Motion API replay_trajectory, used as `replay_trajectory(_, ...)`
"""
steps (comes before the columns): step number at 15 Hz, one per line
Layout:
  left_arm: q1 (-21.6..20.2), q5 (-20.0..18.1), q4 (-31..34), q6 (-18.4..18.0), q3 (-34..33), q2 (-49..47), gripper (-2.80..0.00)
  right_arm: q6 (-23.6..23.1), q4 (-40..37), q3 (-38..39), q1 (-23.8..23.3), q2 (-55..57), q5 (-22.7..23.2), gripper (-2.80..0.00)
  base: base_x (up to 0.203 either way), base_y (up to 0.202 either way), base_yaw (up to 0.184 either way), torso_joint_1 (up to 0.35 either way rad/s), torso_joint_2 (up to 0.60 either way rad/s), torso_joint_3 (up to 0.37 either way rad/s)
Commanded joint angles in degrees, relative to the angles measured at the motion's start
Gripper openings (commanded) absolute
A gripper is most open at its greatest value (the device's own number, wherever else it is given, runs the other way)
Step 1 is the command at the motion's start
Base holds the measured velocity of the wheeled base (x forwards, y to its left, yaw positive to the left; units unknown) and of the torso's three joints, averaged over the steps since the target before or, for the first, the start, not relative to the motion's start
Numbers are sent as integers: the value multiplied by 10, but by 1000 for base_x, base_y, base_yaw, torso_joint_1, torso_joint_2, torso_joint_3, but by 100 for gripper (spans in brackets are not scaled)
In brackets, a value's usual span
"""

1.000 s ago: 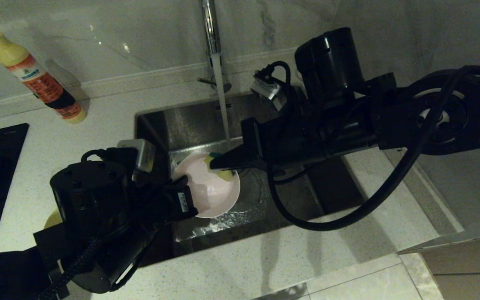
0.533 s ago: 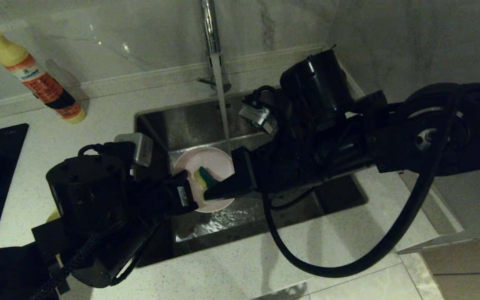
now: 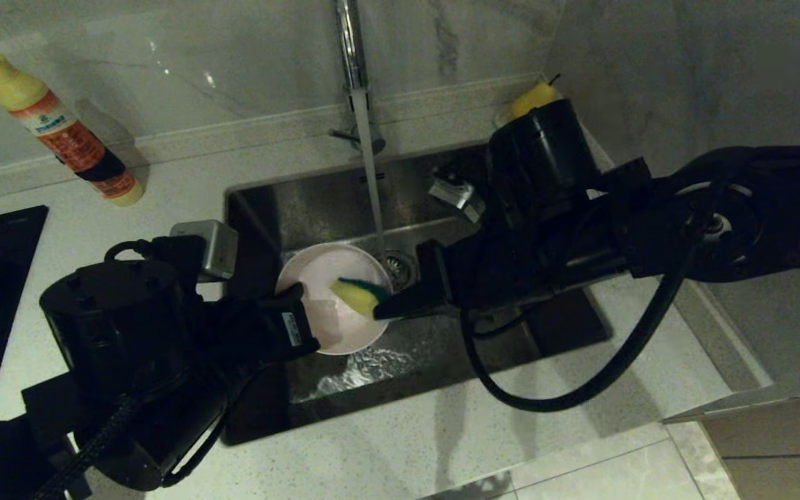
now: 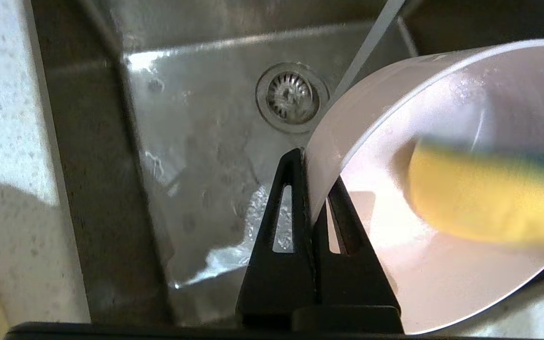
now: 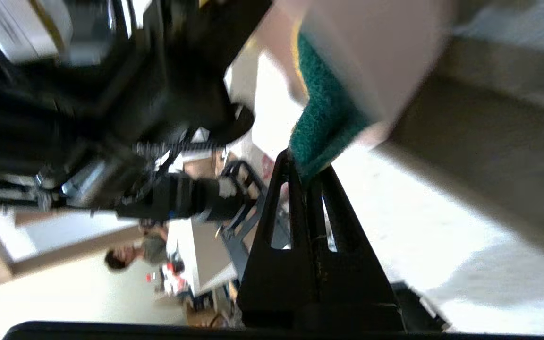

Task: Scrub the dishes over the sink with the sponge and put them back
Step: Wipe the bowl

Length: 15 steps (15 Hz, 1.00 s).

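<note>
Sponge [image 3: 357,294] pinched in right gripper [image 3: 380,310], inside pink bowl [image 3: 323,292]; left gripper [image 3: 303,321] clamps its rim at 8 o'clock, over sink [image 3: 268,201].

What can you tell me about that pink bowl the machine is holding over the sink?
The pink bowl is small, round, smooth and plastic-looking. It is tilted, its hollow facing up and toward the right arm, above the wet steel sink beside the running water. The left gripper is shut on its rim. The sponge, pinched in the right gripper, presses its yellow side inside the bowl.
</note>
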<state>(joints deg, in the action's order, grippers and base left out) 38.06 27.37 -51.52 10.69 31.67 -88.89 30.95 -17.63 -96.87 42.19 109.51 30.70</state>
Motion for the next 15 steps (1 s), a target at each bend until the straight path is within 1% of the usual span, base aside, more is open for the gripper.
replay_trajectory(1,0,1,-3,1,-7,-2,-280,2,-1,-12,-21,4,3,-280,0,0,0,0,0,0)
replay_trajectory(5,1,2,-9,1,-22,-20,-280,3,-2,-21,-27,-17,5,-280,0,0,0,0,0,0)
replay_trajectory(6,0,1,-21,2,-23,-32,-280,2,-1,-22,-27,-18,6,-280,0,0,0,0,0,0)
replay_trajectory(8,0,2,-79,-1,-23,-60,-280,2,-1,-22,-27,-25,6,-280,0,0,0,0,0,0)
replay_trajectory(9,-3,2,-95,-1,-22,-68,-280,2,-1,-22,-25,-29,7,-280,0,0,0,0,0,0)
replay_trajectory(14,-32,3,-98,0,-14,-72,-280,4,-6,-11,-21,-79,7,-280,0,0,0,0,0,0)
replay_trajectory(15,-46,2,-96,0,-14,-72,-280,8,-6,-2,-21,-105,8,-280,0,0,0,0,0,0)
